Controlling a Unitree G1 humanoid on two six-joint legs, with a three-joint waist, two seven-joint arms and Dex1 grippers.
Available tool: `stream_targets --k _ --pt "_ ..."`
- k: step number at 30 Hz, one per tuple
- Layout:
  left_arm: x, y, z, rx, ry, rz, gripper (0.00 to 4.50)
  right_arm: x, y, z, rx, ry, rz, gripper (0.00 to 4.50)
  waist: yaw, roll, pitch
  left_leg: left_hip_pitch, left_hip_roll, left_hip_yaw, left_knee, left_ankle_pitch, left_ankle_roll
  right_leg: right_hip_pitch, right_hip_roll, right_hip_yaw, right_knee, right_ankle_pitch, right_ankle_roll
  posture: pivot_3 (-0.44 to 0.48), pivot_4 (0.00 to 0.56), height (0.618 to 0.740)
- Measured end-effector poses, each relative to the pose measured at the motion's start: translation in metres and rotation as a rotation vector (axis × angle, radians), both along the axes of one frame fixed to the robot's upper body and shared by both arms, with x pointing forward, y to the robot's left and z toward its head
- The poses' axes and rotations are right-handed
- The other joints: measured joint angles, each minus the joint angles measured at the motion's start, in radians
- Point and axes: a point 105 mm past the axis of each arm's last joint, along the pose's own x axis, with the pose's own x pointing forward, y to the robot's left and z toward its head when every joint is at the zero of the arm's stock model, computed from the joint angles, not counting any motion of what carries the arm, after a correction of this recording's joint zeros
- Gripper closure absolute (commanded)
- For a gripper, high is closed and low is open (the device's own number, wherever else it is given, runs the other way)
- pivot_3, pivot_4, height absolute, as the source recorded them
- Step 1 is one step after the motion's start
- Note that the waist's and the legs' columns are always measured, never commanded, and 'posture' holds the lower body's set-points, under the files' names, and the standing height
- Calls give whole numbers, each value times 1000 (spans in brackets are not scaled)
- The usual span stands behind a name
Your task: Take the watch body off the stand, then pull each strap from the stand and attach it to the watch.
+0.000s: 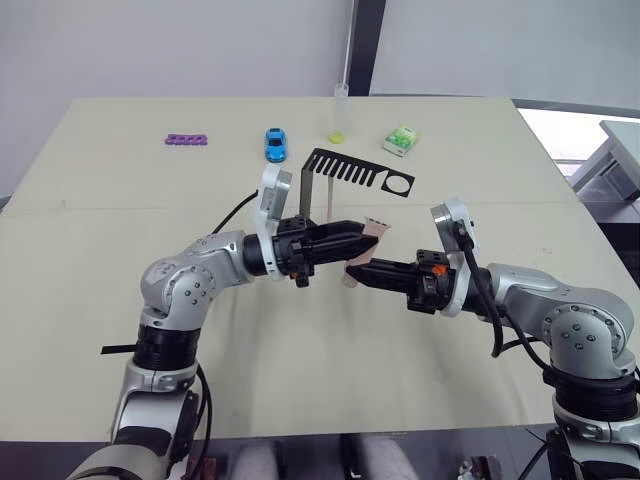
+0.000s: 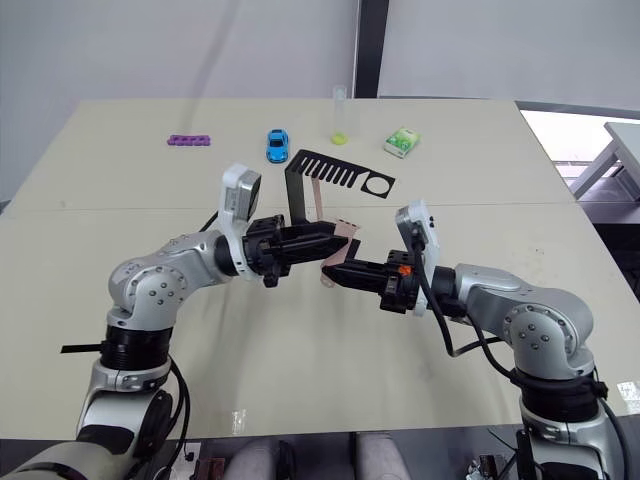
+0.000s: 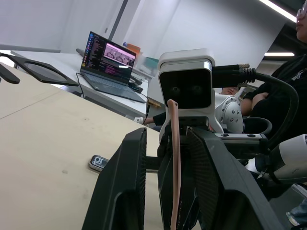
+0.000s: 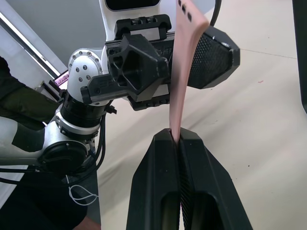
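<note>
Right hand clamped on pink strap — strap runs from its fingertips to left hand, not pinched there, above tabletop. Strap judged light, thin, floppy; best held near end. Stand beyond both hands.

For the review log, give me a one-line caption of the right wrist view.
Right gripper pinches one end of a flat pale pink strap, which rises past the left gripper over the beige table.

A pale beige bench fills the foreground; behind it stand plain white walls split by a dark vertical post; an open laptop sits on a neighbouring white desk; a ceiling strip light glows overhead.
</note>
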Motion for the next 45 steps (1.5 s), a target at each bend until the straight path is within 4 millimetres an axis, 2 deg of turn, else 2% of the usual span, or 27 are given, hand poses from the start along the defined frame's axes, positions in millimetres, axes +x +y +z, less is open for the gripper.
stream_targets --k 4,6,8,9,26,27,28,30,34,35,39,40,45 --pt "0 0 0 0 -3 3 3074 0 0 0 0 0 0 4500 0 0 0 0 0 0 0 0 0 0 0 0 0 0 0 0 150 740" --pt "0 0 0 -2 -3 2 3606 0 0 0 0 0 -1 4500 0 0 0 0 0 0 0 0 0 0 0 0 0 0 0 0 150 740" --pt "0 -1 0 -6 -3 -3 4330 0 0 0 -1 0 -2 4500 0 0 0 0 0 0 0 0 0 0 0 0 0 0 0 0 150 740" --pt "-1 -1 1 -8 -3 -6 4481 0 0 0 -1 0 -4 4500 0 0 0 0 0 0 0 0 0 0 0 0 0 0 0 0 150 740" --pt "-4 -1 2 -19 -4 -35 4481 -1 -3 1 -7 -2 -28 4500 1 0 0 0 0 0 -1 0 0 0 0 0 -2 0 0 0 150 740" --pt "-4 -1 2 -20 -4 -37 4500 -2 -3 1 -9 -6 -33 3874 1 0 0 0 0 0 -1 0 0 0 0 0 -2 0 0 0 150 740" --pt "-4 -1 2 -20 -4 -37 4500 -4 -5 1 -11 -10 -43 3641 2 0 0 0 0 0 -1 0 0 0 0 0 -2 0 0 0 150 740" --pt "-3 0 2 -19 -3 -31 4500 -9 -14 0 -14 -10 -78 2673 2 0 0 -1 0 0 -1 0 0 0 0 0 -2 0 0 0 150 740" --pt "-2 10 -1 -20 12 0 4500 -21 -43 -3 -25 -22 -230 518 7 0 0 -1 0 -2 -1 0 0 1 0 0 -3 0 0 0 150 740" --pt "-2 13 -3 -16 21 9 4500 -23 -49 -5 -31 -21 -271 92 7 0 0 -1 0 -2 -1 0 0 1 0 0 -4 0 0 0 150 740" --pt "-1 21 -10 -5 40 37 4500 -30 -86 -25 -95 7 -500 37 11 0 0 -1 0 -1 -2 0 0 1 1 0 -6 0 0 0 150 740" --pt "-1 21 -10 -3 40 39 4500 -30 -88 -27 -101 11 -516 37 10 0 0 -1 0 -1 -1 0 0 2 1 0 -6 0 0 0 150 740" --pt "-1 29 -16 35 -17 64 4500 -40 -129 -51 -220 15 -777 37 18 0 0 0 0 1 -3 0 -1 2 2 2 -9 0 0 0 150 740"
